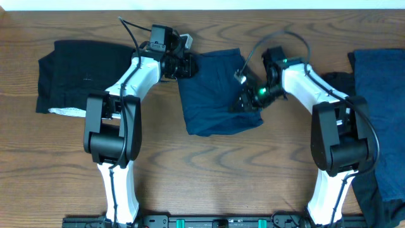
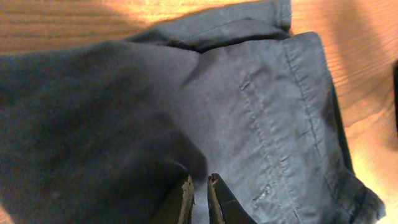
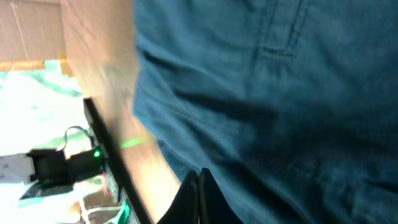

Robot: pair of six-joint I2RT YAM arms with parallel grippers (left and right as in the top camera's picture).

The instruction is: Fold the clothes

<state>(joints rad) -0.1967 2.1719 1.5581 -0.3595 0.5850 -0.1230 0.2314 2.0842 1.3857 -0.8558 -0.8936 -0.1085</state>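
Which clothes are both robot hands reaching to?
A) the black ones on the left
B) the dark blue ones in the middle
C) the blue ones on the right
B: the left gripper and right gripper both sit at edges of the middle navy garment.

The table is warm brown wood with darker wavy grain. The middle garment is plain dark navy with stitching lines in the same colour (it looks teal-tinged in the right wrist view). The left garment is black, with a white strip along its lower edge. The right garment is a slightly lighter navy blue. The left arm and right arm are white with black joints, and a green light glows on the right one.
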